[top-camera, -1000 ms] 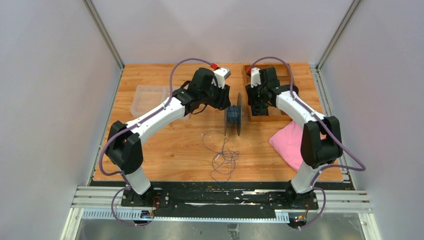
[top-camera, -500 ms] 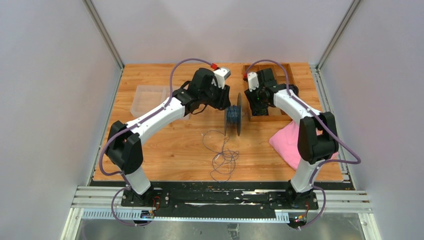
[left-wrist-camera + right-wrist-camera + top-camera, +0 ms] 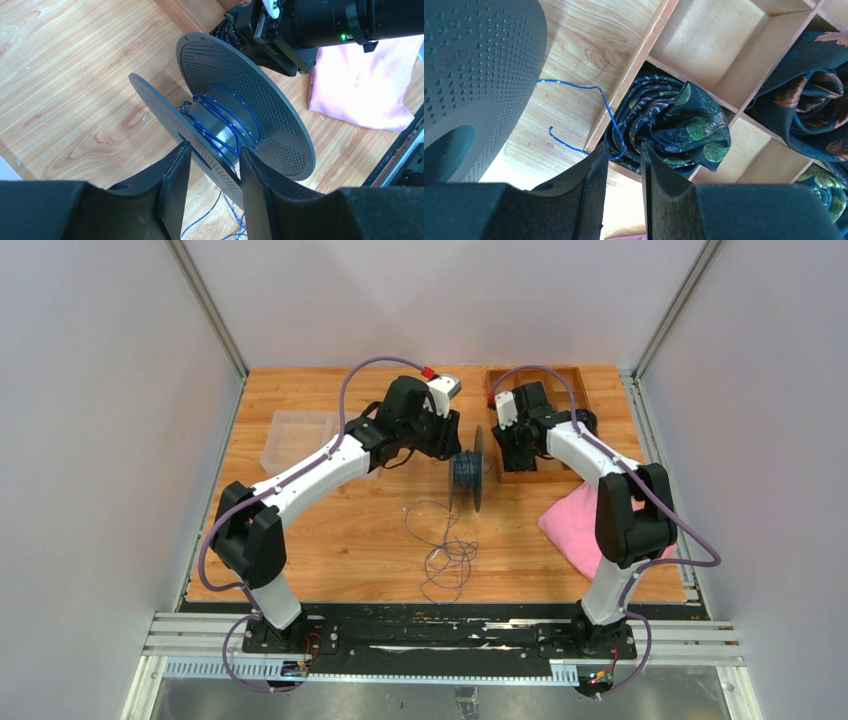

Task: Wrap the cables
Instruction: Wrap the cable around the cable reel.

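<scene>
Overhead: spool [image 3: 478, 466] on edge, blue cable [image 3: 463, 470] partly wound on it, rest looped loose on the table [image 3: 330, 530]. Left wrist: left gripper [image 3: 214, 148] fingers straddle the spool's near disc, grip cannot be told. Right wrist: right gripper [image 3: 624, 147] fingers slightly apart, cable between them.

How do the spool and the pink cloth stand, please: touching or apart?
Apart. The top view shows the spool standing clear of the cloth, with a strip of bare table between them.
</scene>
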Available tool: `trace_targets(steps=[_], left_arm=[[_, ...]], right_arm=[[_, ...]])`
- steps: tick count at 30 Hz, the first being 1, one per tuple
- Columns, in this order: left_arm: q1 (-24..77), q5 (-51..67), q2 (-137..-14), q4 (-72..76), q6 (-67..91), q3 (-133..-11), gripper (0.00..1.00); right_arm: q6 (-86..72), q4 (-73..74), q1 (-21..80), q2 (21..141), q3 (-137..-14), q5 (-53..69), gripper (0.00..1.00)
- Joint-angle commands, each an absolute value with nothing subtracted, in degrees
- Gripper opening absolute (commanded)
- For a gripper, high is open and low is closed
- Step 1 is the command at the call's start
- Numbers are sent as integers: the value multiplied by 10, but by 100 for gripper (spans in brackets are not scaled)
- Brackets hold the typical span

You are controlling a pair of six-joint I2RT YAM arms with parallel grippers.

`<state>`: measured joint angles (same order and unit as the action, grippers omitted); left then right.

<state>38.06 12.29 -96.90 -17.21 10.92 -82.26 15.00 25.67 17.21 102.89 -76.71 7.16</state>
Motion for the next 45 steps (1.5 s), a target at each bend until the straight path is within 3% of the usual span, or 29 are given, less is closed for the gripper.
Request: trace_targets(steps=[1, 22, 33, 45], left_arm=[[384, 121, -957, -163, 104, -818, 45], [385, 122, -955, -160, 103, -812, 45], [385, 121, -955, -161, 103, -812, 45], [384, 120, -955, -160, 103, -812, 45]], right_arm=[[152, 269, 176, 1023, -755, 56, 29], [156, 254, 198, 1051, -763, 22, 19], [161, 259, 198, 1007, -778, 16, 9], [164, 272, 198, 991, -792, 16, 7]])
